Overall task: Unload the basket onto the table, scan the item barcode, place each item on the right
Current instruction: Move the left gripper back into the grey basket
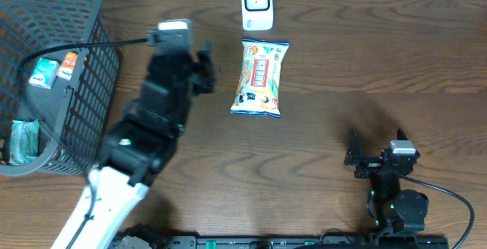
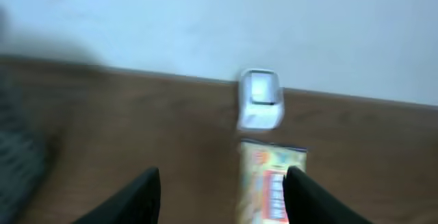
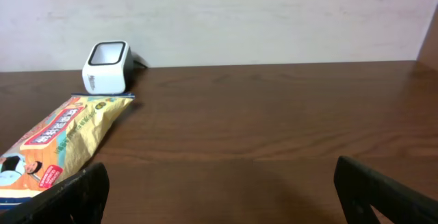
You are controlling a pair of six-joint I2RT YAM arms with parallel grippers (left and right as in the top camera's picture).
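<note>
A yellow snack packet (image 1: pixel 260 78) lies flat on the wooden table, just in front of the white barcode scanner (image 1: pixel 257 5) at the back edge. My left gripper (image 1: pixel 204 70) hovers to the left of the packet, open, with nothing between its fingers. The blurred left wrist view has the packet (image 2: pixel 267 183) just inside the right finger (image 2: pixel 308 196), and the scanner (image 2: pixel 260 99) behind it. My right gripper (image 1: pixel 354 158) rests open near the front right, far from the packet. Its view holds the packet (image 3: pixel 58 142) at the left and the scanner (image 3: pixel 106 66) behind it.
A dark mesh basket (image 1: pixel 91 74) stands at the left edge with several small boxes and packets inside. The left arm's cable (image 1: pixel 91 46) runs over its rim. A pale wall (image 3: pixel 274 18) rises behind the table's back edge.
</note>
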